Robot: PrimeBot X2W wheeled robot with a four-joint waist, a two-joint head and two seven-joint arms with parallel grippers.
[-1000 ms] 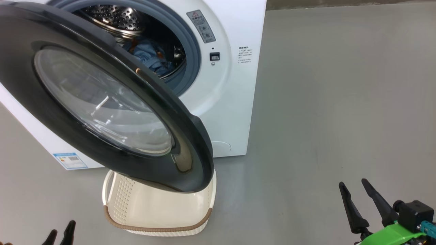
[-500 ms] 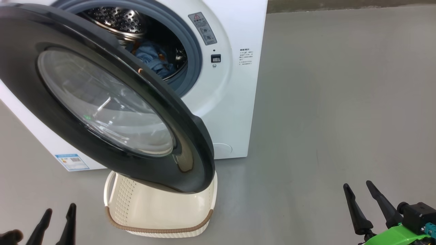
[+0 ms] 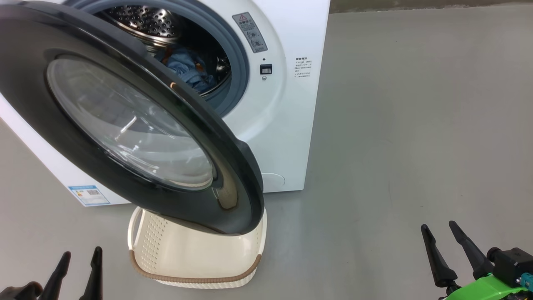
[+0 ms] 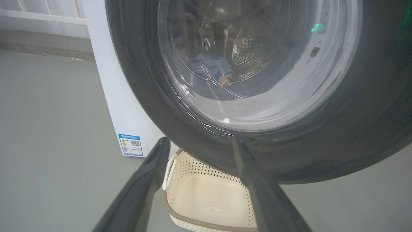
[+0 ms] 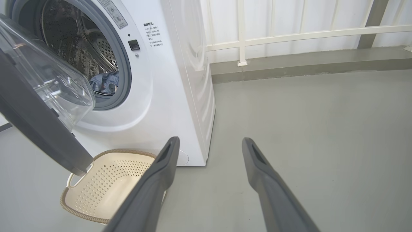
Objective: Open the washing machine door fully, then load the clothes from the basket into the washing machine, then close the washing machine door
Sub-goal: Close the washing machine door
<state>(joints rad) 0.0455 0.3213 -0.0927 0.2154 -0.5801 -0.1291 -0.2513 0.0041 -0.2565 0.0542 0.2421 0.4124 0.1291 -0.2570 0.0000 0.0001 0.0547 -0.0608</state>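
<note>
At 7 o'clock left gripper [image 3: 82, 252] is gaping; glossy round washing machine door [image 3: 233, 166] is overhanging perforated basket [image 3: 195, 280]; crumpled clothes [image 3: 187, 68] are lying in steel drum [image 3: 141, 21] at 12; right gripper [image 3: 438, 226] is gaping at 4, its wrist view adding white railing [image 5: 289, 33]

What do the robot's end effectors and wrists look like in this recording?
The left end effector and right end effector each have two long, tapered, matte dark fingers ending in points. Behind the right one sit a bright green bracket, a black block and a teal connector.
</note>
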